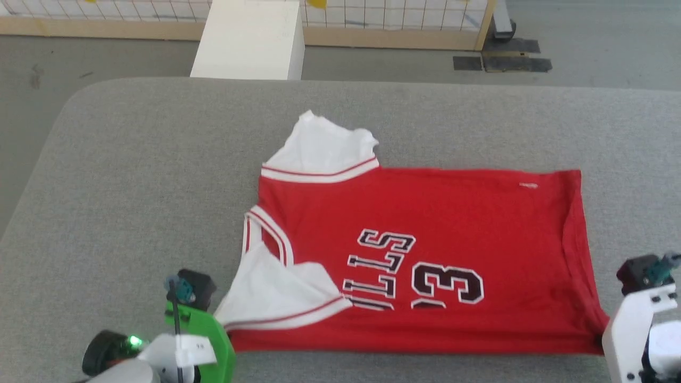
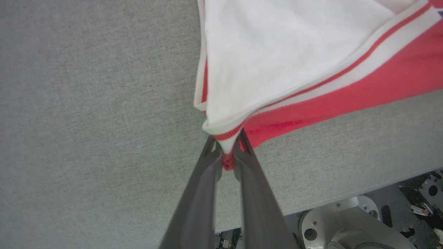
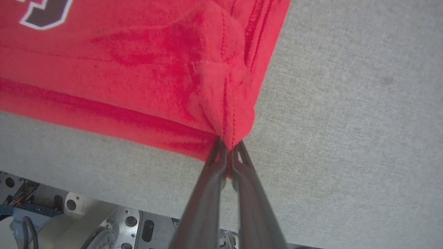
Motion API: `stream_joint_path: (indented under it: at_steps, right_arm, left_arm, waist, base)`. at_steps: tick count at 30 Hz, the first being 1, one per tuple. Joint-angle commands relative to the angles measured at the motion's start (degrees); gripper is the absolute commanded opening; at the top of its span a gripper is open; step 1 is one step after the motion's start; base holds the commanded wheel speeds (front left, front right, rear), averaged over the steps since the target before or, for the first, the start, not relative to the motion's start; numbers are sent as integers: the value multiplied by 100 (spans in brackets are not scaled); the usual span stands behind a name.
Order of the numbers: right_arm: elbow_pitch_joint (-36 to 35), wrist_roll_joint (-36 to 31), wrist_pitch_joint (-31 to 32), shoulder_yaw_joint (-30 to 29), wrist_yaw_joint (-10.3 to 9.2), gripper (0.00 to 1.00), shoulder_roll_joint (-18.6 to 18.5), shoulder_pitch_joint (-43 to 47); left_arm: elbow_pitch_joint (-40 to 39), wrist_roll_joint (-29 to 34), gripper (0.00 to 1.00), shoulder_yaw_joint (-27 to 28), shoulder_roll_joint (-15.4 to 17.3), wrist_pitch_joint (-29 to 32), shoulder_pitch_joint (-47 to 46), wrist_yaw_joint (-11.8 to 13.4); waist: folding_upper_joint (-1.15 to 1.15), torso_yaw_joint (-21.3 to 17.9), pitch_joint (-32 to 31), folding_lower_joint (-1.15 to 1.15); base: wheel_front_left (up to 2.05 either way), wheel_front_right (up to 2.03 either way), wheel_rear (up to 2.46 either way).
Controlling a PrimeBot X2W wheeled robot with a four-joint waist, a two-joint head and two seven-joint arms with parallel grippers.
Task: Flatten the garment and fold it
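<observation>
The red garment (image 1: 425, 223) lies on the grey table, folded lengthwise, its dark lettering and number half showing at the near fold. One white sleeve (image 1: 319, 143) points to the far side, the other white sleeve (image 1: 276, 292) lies near me. My left gripper (image 2: 226, 152) is shut on the garment's near left corner, where sleeve trim and red cloth (image 2: 311, 103) meet. My right gripper (image 3: 228, 152) is shut on the near right hem corner of the red cloth (image 3: 155, 69). In the head view the left wrist (image 1: 191, 319) and right wrist (image 1: 644, 319) flank the garment.
The grey table (image 1: 133, 175) has bare cloth all round the garment, and its near edge runs close below both grippers. A white box (image 1: 250, 42) stands on the floor beyond the table's far edge, before a gridded wooden barrier (image 1: 399, 21).
</observation>
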Motion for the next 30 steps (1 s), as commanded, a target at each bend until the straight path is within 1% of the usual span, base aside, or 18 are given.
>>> stream_joint_path:
  at_steps: [1,5,13,14,15,16,19,23,26,30]
  right_arm:
    - [-50,9,44,-60,-10,0,-46,146]
    - [-36,-59,-25,-107,-10,0,3,340]
    - [343,-306,-367,42,-10,0,131,191]
    - [391,-326,-412,60,-10,43,140,148]
    - [425,-339,-459,61,-10,100,151,106]
    - [462,-338,-517,61,-10,100,171,54]
    - [486,-245,-698,48,-10,100,239,-79]
    - [372,-63,-1137,-8,-10,100,303,-258]
    - [197,122,-1641,1,-10,100,335,-383]
    - [32,193,-2382,33,-10,100,350,-439]
  left_arm:
    - [-23,-88,0,-19,81,23,134,63]
    - [-44,-166,0,-109,27,75,312,131]
    - [309,-68,0,-262,-217,57,246,16]
    - [353,-40,0,-260,-253,20,215,2]
    - [387,-13,51,-254,-277,-17,189,-3]
    - [424,17,100,-246,-301,-66,159,-17]
    - [474,48,100,-169,-358,-244,111,-34]
    - [461,75,100,16,-397,-606,76,-33]
    - [380,89,100,247,-461,-1036,40,-25]
    - [304,169,100,529,-559,-1667,-43,-98]
  waist:
    - [0,-14,-34,0]
    - [0,-25,21,0]
    - [0,-28,198,0]
    - [0,-26,203,0]
    - [0,-26,203,0]
    - [0,-27,193,0]
    - [0,-33,103,0]
    - [0,-51,-74,0]
    - [0,-69,-178,0]
    - [0,-114,-237,0]
  base:
    - [0,0,0]
    - [0,0,0]
    - [0,0,0]
    - [0,0,0]
    - [0,0,0]
    - [0,0,0]
    - [0,0,0]
    - [0,0,0]
    - [0,0,0]
    - [0,0,0]
